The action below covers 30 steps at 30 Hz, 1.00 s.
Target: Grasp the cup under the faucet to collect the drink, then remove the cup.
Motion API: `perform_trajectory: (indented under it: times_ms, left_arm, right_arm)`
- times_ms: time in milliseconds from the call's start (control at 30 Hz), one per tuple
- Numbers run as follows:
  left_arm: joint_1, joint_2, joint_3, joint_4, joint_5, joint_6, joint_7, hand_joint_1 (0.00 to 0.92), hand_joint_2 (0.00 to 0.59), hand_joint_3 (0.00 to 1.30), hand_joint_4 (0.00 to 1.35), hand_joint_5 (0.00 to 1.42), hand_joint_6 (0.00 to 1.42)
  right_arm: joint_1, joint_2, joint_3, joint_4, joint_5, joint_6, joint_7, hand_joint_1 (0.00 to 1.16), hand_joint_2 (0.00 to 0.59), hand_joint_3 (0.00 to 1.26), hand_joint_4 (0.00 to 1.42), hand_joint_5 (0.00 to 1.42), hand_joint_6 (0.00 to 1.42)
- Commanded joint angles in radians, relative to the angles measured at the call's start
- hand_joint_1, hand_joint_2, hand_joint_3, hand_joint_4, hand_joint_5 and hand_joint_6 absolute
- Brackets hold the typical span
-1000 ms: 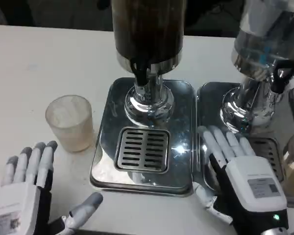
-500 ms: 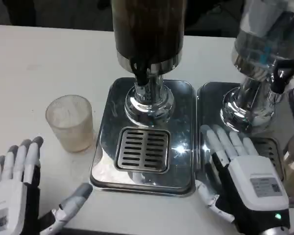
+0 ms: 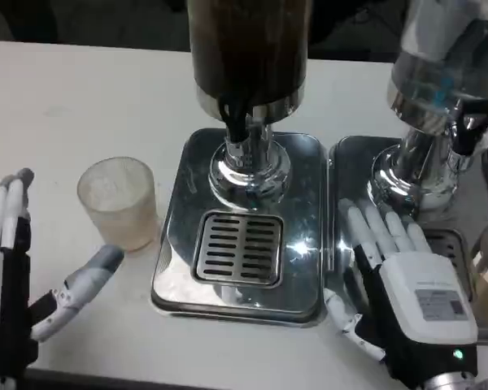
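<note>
A: Item one?

B: Frosted translucent ribbed tumbler (image 3: 117, 202), cylindrical, probably plastic. It stands on the white table (image 3: 73, 106), just left of the polished steel drip tray (image 3: 301, 162), not under the dark dispenser's black faucet (image 3: 235, 122).

A: Orientation?

B: Upright. The long axis is vertical, mouth up, base flat on the table. It appears to hold nothing.

A: Handling notes?

B: Judged light and fairly stiff; the ribbing should give fingers purchase, though a hard squeeze may flex the wall. Being light and tall, it could tip if nudged near the rim. Best hold: around the middle of the wall, thumb on one side, fingers opposite, clear of the mouth.

A: Item two, the hands?

B: The left hand (image 3: 12, 280) lies near the tumbler's left, fingers spread, thumb reaching towards its base but apart from it; it holds nothing. The right hand (image 3: 398, 280) rests with fingers extended and apart over the second steel tray (image 3: 350, 154), beside the silver dispenser (image 3: 435, 97); it also holds nothing.

A: Stage?

B: Judged as the approach: cup not yet grasped. The slotted grate (image 3: 237, 248) under the faucet awaits it.
</note>
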Motion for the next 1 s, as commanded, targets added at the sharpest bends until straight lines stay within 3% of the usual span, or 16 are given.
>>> perform_trajectory:
  times_ms: [33, 133, 300, 533, 767, 1000]
  left_arm:
    - [-0.078, 0.012, 0.011, 0.066, -0.033, -0.025, -0.033, 0.0, 0.066, 0.0, 0.0, 0.0, 0.0]
    - [-0.129, 0.019, 0.012, 0.137, -0.055, -0.048, -0.049, 0.0, 0.038, 0.0, 0.0, 0.0, 0.0]
    - [-0.224, 0.036, 0.003, 0.336, -0.101, -0.159, -0.049, 0.0, 0.002, 0.0, 0.0, 0.0, 0.0]
    - [-0.393, 0.026, -0.022, 0.638, -0.154, -0.296, -0.072, 0.0, 0.0, 0.0, 0.0, 0.0, 0.0]
    - [-0.522, 0.025, -0.084, 0.841, -0.124, -0.367, -0.027, 0.0, 0.0, 0.0, 0.0, 0.0, 0.0]
    - [-0.61, -0.005, -0.124, 1.006, -0.126, -0.425, 0.012, 0.0, 0.0, 0.0, 0.0, 0.0, 0.0]
  right_arm:
    - [0.005, 0.006, 0.004, -0.014, 0.004, 0.012, -0.003, 0.2, 0.521, 0.01, 0.0, 0.0, 0.0]
    - [0.003, 0.012, 0.01, -0.012, 0.003, 0.016, -0.003, 0.21, 0.52, 0.01, 0.0, 0.0, 0.0]
    - [0.005, 0.013, 0.012, -0.016, 0.003, 0.021, -0.002, 0.21, 0.52, 0.01, 0.0, 0.0, 0.0]
    - [0.001, 0.009, 0.01, -0.019, 0.01, 0.021, 0.008, 0.22, 0.519, 0.01, 0.0, 0.0, 0.0]
    - [0.0, 0.009, 0.017, -0.029, 0.007, 0.024, 0.016, 0.22, 0.519, 0.01, 0.0, 0.0, 0.0]
    - [0.019, -0.003, 0.014, -0.062, -0.001, 0.037, 0.035, 0.22, 0.519, 0.01, 0.0, 0.0, 0.0]
